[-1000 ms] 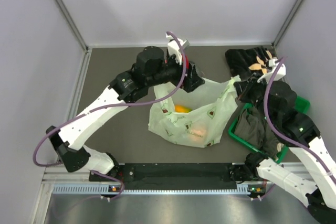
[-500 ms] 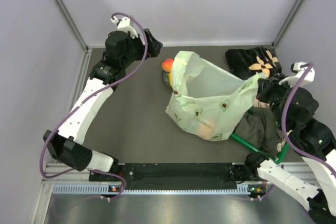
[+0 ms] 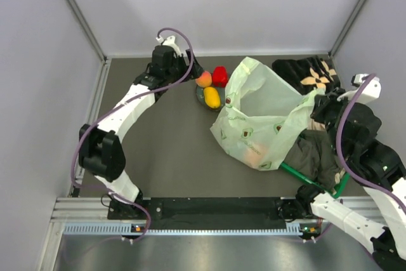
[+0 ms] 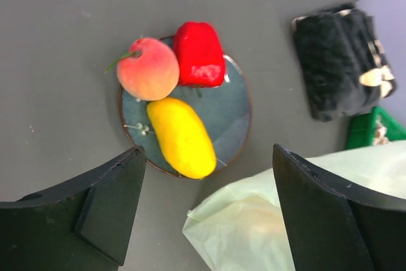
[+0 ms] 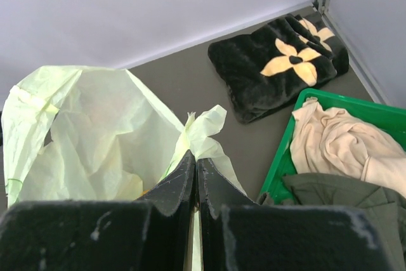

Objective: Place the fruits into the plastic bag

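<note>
Three fruits lie on a small grey plate: a yellow-red peach, a red bell pepper and a yellow mango. My left gripper hovers open by the plate's back left edge, holding nothing. From above it is just left of the fruits. The plastic bag stands right of the plate, mouth up, and an orange shape shows through its wall. My right gripper is shut on the bag's handle.
A dark cloth with a flower print lies at the back right. A green basket of clothes sits by the right arm, against the bag. Grey walls close in the table on three sides.
The left gripper has left the bag's rim, swung to the back left and come near the plate. The bag has shifted right with its mouth raised, uncovering the plate.
</note>
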Action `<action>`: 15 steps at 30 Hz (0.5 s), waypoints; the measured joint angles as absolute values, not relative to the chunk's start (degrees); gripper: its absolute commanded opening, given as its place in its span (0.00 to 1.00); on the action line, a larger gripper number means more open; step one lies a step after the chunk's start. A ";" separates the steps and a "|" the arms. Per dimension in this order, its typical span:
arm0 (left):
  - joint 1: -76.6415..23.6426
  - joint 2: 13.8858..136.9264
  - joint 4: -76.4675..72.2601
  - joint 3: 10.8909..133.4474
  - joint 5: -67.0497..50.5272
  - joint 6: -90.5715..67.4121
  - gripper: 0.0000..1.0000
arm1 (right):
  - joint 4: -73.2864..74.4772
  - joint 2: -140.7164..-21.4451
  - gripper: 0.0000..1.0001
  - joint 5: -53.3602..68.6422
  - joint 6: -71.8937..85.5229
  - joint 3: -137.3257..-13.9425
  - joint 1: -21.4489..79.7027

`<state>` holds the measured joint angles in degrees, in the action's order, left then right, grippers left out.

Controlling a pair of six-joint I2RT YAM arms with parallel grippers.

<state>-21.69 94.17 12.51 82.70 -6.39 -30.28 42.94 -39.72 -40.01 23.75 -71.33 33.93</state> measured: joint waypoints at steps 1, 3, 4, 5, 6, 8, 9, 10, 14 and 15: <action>-21.61 95.35 12.34 82.70 -6.39 -30.55 0.81 | 42.92 -39.86 0.00 -40.01 24.21 -71.33 33.93; -21.58 97.78 12.12 82.72 -6.39 -31.31 0.79 | 42.89 -40.29 0.00 -40.03 24.69 -71.33 33.93; -21.67 99.00 12.05 82.72 -6.39 -31.73 0.79 | 42.89 -40.62 0.00 -40.03 24.82 -71.33 33.93; -21.78 100.01 12.12 82.72 -6.37 -32.03 0.79 | 42.87 -40.95 0.00 -40.03 25.04 -71.33 33.93; -22.06 101.30 12.21 82.72 -6.13 -32.49 0.79 | 42.85 -41.41 0.00 -40.03 25.15 -71.33 33.93; -23.00 103.68 12.47 82.72 -5.15 -33.15 0.79 | 42.74 -42.37 0.00 -39.99 25.19 -71.33 33.93; -23.70 104.68 12.78 82.72 -4.62 -33.34 0.79 | 42.70 -42.89 0.00 -39.99 25.21 -71.33 33.93; -24.49 105.62 13.04 82.78 -3.90 -33.41 0.79 | 42.59 -43.35 0.00 -39.94 25.21 -71.33 33.93; -27.35 109.86 15.46 85.76 -1.67 -33.93 0.79 | 42.04 -44.93 0.00 -39.62 25.21 -71.33 33.93; -28.16 111.33 16.01 87.37 -1.06 -33.98 0.78 | 41.76 -45.19 0.00 -39.57 25.21 -71.33 33.93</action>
<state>-28.16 111.33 16.01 87.37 -1.06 -33.98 41.76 -45.19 -39.57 25.21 -71.33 33.93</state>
